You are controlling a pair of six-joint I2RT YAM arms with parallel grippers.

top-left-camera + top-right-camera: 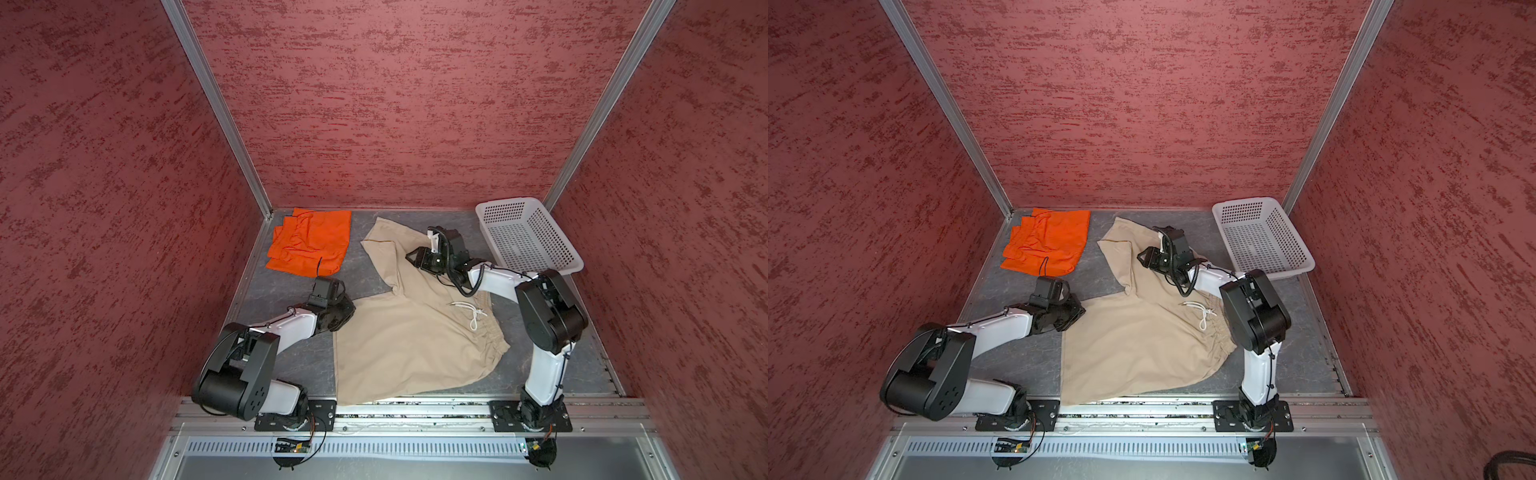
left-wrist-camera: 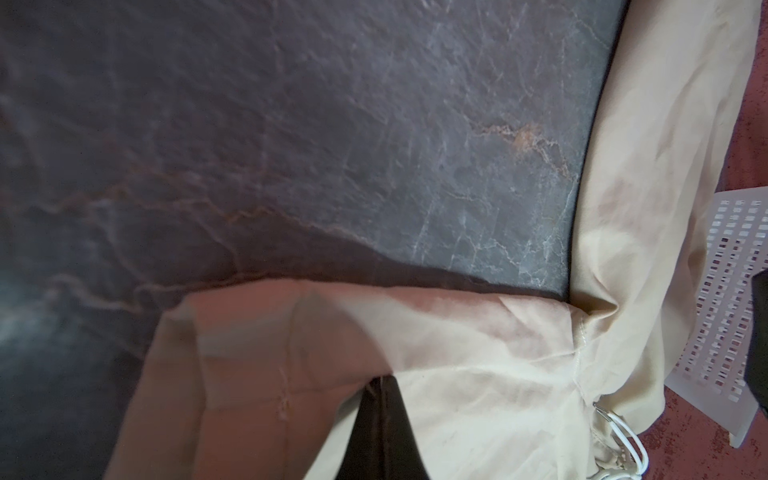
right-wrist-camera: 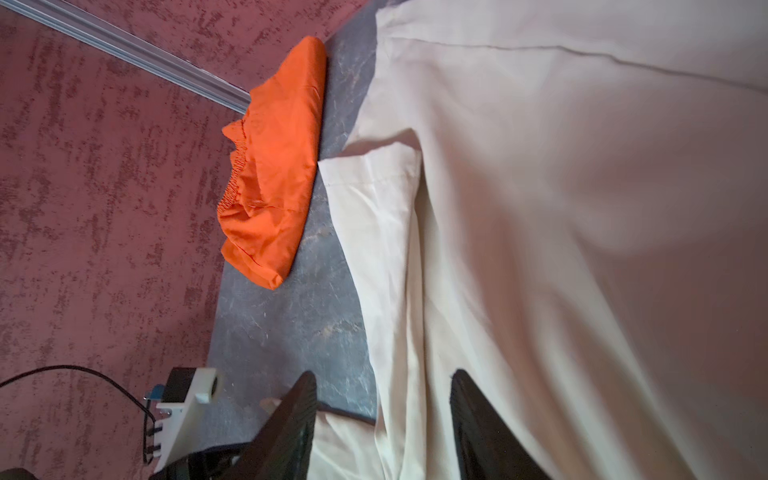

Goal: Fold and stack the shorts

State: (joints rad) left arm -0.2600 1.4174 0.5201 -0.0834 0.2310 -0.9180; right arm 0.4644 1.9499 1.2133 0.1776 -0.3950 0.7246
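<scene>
Two cloth pairs, rumpled beige shorts (image 1: 399,345), folded orange shorts (image 1: 309,243)

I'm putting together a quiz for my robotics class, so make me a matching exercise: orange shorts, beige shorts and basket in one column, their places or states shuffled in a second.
Column one: 1 orange shorts; 2 beige shorts; 3 basket.
Column two: A spread across the middle; B far right corner; C folded, far left corner.
Pairs: 1-C, 2-A, 3-B.
</scene>
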